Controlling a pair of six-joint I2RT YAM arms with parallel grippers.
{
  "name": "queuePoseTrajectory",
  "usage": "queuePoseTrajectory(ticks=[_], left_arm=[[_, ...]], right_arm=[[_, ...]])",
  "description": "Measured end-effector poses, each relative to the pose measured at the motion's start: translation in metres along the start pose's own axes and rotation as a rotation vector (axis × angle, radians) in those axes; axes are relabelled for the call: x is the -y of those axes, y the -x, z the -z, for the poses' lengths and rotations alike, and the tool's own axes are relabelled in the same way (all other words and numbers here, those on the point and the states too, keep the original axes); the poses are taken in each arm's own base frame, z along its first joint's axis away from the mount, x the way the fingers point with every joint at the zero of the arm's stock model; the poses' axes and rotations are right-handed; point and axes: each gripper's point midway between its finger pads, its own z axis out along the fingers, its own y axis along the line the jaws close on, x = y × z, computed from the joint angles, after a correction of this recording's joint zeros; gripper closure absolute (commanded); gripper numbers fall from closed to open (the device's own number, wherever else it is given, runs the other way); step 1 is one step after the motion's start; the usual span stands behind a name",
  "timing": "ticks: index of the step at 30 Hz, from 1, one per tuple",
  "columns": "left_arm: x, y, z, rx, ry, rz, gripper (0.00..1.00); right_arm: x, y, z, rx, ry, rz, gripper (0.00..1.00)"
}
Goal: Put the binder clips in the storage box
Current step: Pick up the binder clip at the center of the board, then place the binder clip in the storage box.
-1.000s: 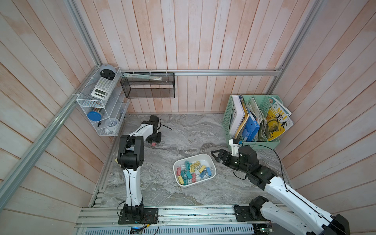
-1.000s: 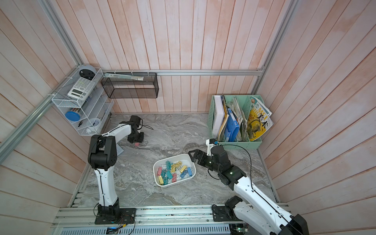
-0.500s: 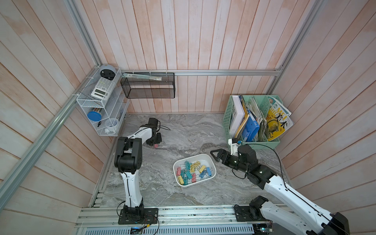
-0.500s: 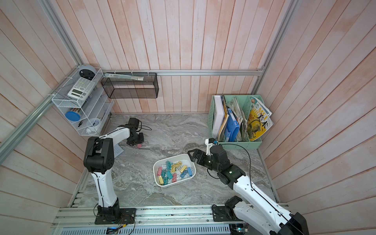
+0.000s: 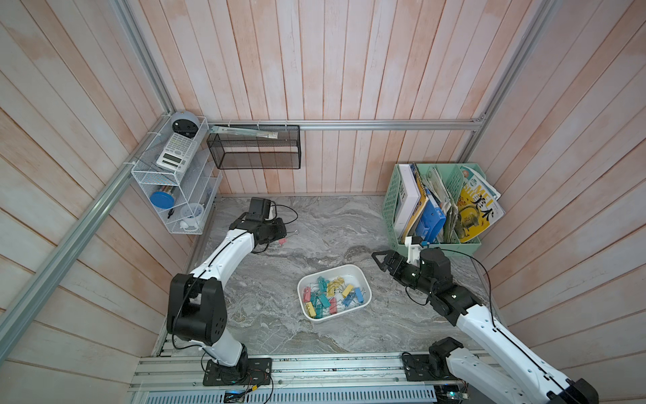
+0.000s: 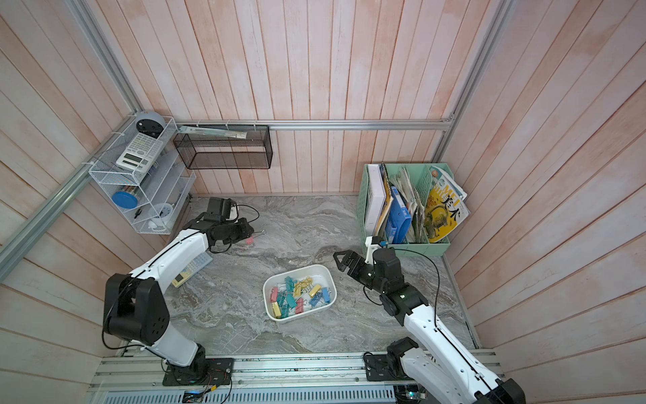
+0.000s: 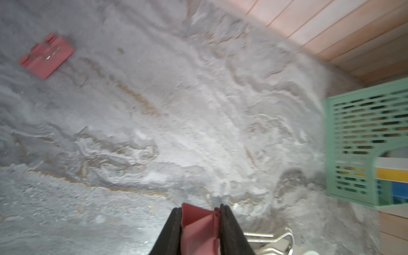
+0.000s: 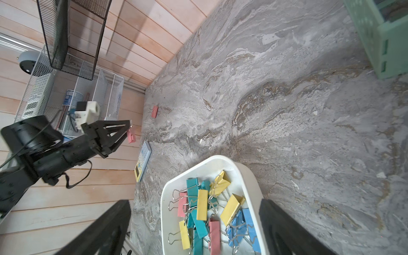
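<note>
— Pink painted metal, folded to a wedge, with two thin wire loops: one clip [image 7: 198, 223], pinched across its flat sides by the left gripper [image 7: 199, 209]. It appears lifted off the table [image 7: 198, 110]. How does it handle?
— Light, stiff and springy, I judge. The smooth paint could slip, so hold it by the flat sides, not the loose wire loops, which swing.
— Second pink clip [image 8: 155, 111]?
— It lies flat on the grey marbled table, on the left arm's side, well apart from the box [image 8: 209, 160]. Not yet collected.
— Box?
— White plastic, shallow, with rounded corners and a smooth rim; it sits mid-table. It holds a loose heap of clips [image 8: 203, 205], pink, teal, yellow and blue, wires tangled.
— Right gripper [image 5: 380, 261]?
— Jaws spread wide, empty, beside the box.
— Remaining?
— Likely two: the one held and the one on the table.
</note>
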Motion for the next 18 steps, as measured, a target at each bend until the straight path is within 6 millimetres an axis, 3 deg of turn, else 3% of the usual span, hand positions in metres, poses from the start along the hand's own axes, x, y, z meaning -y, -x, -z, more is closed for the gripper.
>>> queuePoseTrajectory(ticks=[6,9,11,18], left_arm=[[0.111,-0.033,0.024,0.039,-0.216,-0.107,0.83],[0.146,-0.054,0.026,0.026,-0.278,-0.137,0.83],[0.161,-0.065,0.027,0.02,-0.3,-0.152,0.83],[0.185,-0.082,0.028,0.013,-0.337,-0.165,0.82]], right_arm=[[-0.046,-0.023,-0.004,-0.084,0.134,0.107,0.02],[-0.07,-0.029,-0.009,-0.108,0.183,0.152,0.02],[-0.074,-0.023,-0.014,-0.092,0.183,0.154,0.08],[-0.076,-0.017,-0.036,-0.087,0.17,0.136,0.52]])
